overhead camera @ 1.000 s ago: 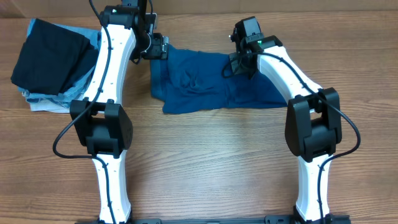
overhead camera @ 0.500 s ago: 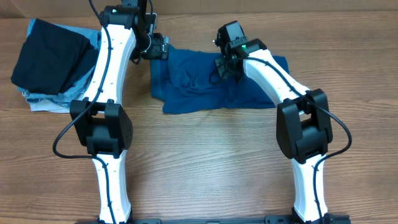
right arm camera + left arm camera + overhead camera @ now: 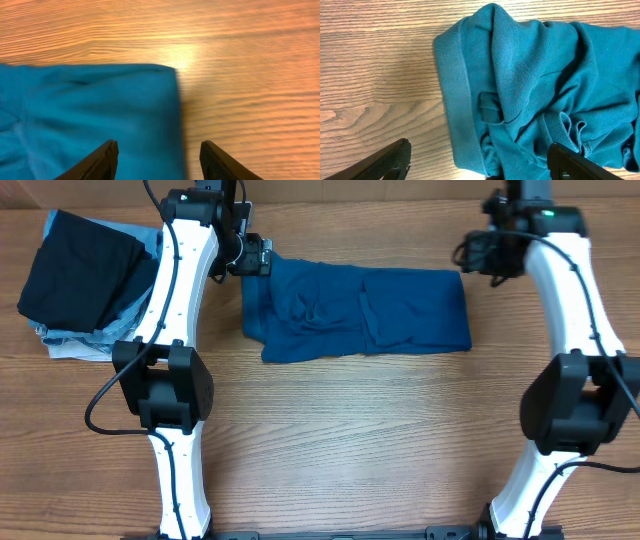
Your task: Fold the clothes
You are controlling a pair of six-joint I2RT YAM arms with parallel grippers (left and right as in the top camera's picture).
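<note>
Wooden table (image 3: 350, 445), blue T-shirt (image 3: 400, 310), stacked pale-blue garments (image 3: 70, 346)

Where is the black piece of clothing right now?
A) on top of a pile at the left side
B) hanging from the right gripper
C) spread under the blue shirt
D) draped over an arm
A: seen from above, the black garment lies on top of the pale blue garments at the left, apart from the blue T-shirt.

On my overhead feed, the plain royal-blue T-shirt (image 3: 360, 310) lies on the far side of the wooden table (image 3: 330, 440), folded into a wide band. Its right half is smooth and square-edged, its left end bunched and wrinkled.
</note>
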